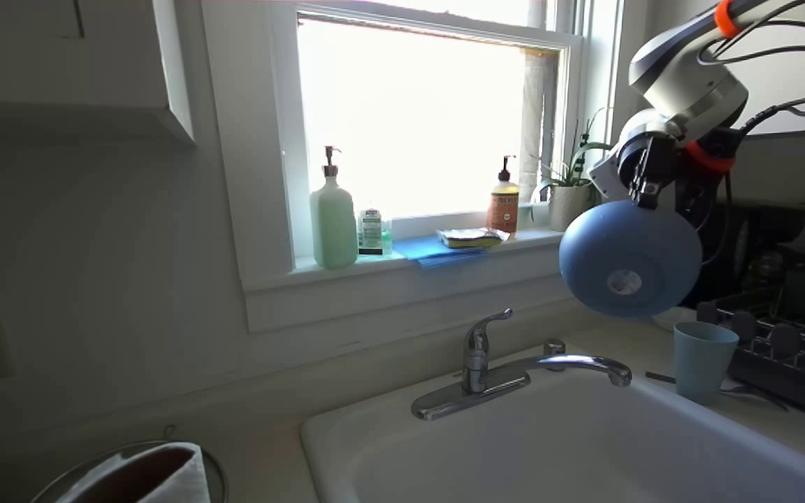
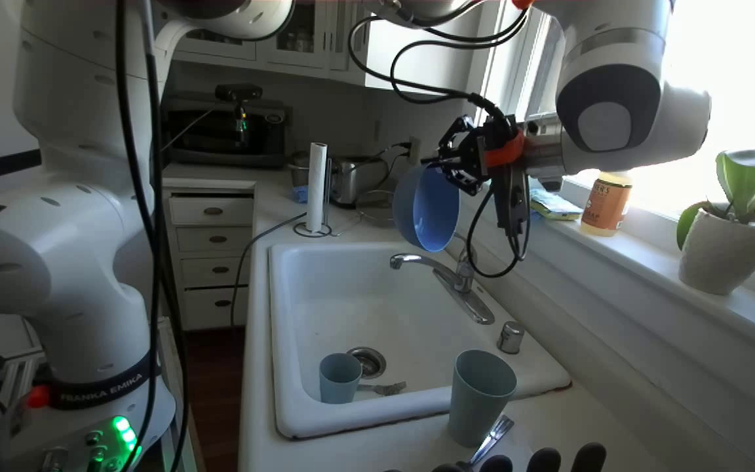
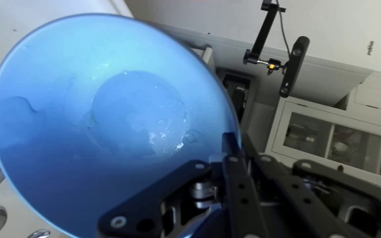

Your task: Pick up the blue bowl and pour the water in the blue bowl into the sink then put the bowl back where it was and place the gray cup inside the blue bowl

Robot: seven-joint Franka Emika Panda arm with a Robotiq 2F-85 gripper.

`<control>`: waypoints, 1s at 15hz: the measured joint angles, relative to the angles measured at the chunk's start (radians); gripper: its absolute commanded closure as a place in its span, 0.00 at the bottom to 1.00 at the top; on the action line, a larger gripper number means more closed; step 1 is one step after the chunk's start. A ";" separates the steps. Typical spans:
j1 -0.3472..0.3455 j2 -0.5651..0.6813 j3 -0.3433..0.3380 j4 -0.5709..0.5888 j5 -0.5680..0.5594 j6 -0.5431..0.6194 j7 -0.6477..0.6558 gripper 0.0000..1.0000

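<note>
The gripper (image 3: 239, 144), lower right in the wrist view, pinches the rim of the blue bowl (image 3: 127, 105) (shiny patches glint inside). In an exterior view, the bowl hangs steeply tilted near mid-frame, above the chrome faucet (image 2: 461, 282) of the white sink (image 2: 351, 295). A gray cup (image 2: 482, 400) stands upright on the counter (image 2: 358, 455), lower right, near a fork (image 2: 499, 429); a similar cup (image 2: 340, 383) sits in the sink, lower center.

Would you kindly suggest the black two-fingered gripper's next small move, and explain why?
I'd probably have the black two-fingered gripper rotate the round blue plastic-looking bowl upright: both exterior views show it tipped on its side, and the wrist view shows wet-looking glints inside but no clear pool, so pouring seems mostly done.
</note>
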 measured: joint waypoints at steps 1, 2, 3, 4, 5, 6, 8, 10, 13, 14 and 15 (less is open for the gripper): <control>0.025 -0.010 -0.013 0.000 -0.016 0.032 0.001 0.99; 0.047 -0.018 -0.024 -0.001 -0.036 0.066 0.004 0.99; 0.068 -0.025 -0.031 -0.002 -0.059 0.101 0.007 0.99; 0.086 -0.031 -0.035 -0.003 -0.083 0.136 0.013 0.99; 0.103 -0.036 -0.038 -0.006 -0.109 0.176 0.021 0.99; 0.118 -0.040 -0.038 -0.010 -0.136 0.218 0.029 0.99; 0.148 -0.044 -0.038 -0.016 -0.191 0.303 0.049 0.99; 0.174 -0.044 -0.038 -0.021 -0.237 0.376 0.069 0.99; 0.199 -0.049 -0.037 -0.038 -0.306 0.474 0.108 0.99; 0.204 -0.049 -0.037 -0.046 -0.330 0.509 0.124 0.99; 0.208 -0.049 -0.037 -0.054 -0.351 0.549 0.142 0.99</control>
